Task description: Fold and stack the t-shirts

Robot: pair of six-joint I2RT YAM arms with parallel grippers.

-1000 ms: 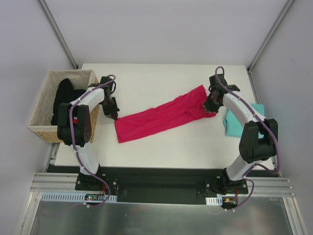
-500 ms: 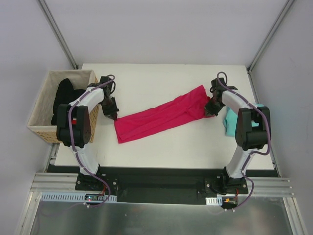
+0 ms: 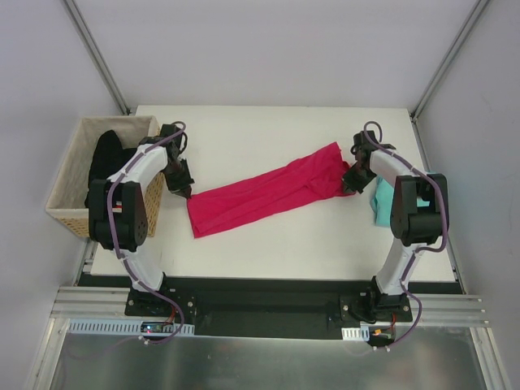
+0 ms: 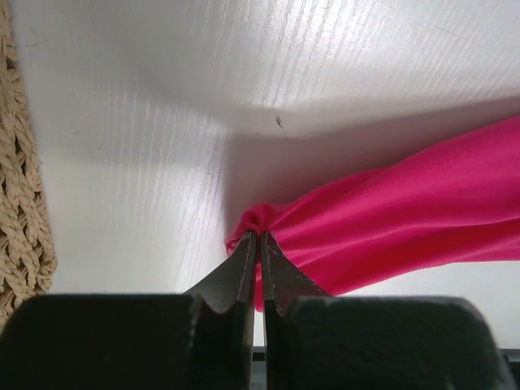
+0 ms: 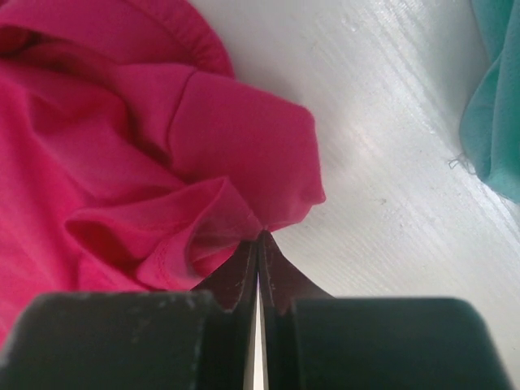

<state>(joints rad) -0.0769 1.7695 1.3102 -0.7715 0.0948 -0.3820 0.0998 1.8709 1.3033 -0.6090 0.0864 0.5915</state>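
Magenta t-shirt [image 3: 260,195]: stretched on surface [image 3: 268,252], long axis running left-near to right-far | left hand [image 4: 260,244]: clamped on its left end | right hand [image 5: 260,244]: clamped on its right end | teal t-shirt [image 3: 380,207]: lying just right of right hand

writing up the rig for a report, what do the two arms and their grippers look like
Both the left arm and right arm have white curved links between bulky black joint housings, with a purple cable looping along each. The left gripper and right gripper are black blocks with dark, tapered fingers.
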